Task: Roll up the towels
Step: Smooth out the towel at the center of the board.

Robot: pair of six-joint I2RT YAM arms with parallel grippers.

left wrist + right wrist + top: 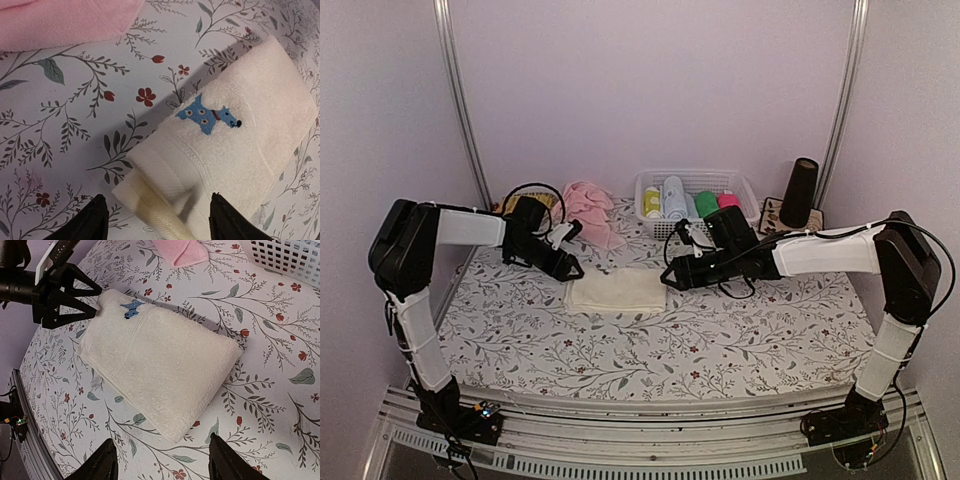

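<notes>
A folded cream towel (615, 292) lies flat mid-table. It shows in the left wrist view (235, 160) with a blue dog patch, and in the right wrist view (160, 360). My left gripper (572, 271) is open at its left end, fingers wide above the folded corner (150, 200). My right gripper (670, 279) is open at its right end, just off the corner (177, 432). The pale pink towel (588, 208) lies crumpled at the back, and it shows in the left wrist view (65, 20) and the right wrist view (182, 251).
A white basket (698, 182) at the back holds yellow-green, light blue, green and magenta rolls; its wall shows in the right wrist view (285, 257). A dark cone (801, 192) stands at the back right. The floral tablecloth (740, 330) covers the table.
</notes>
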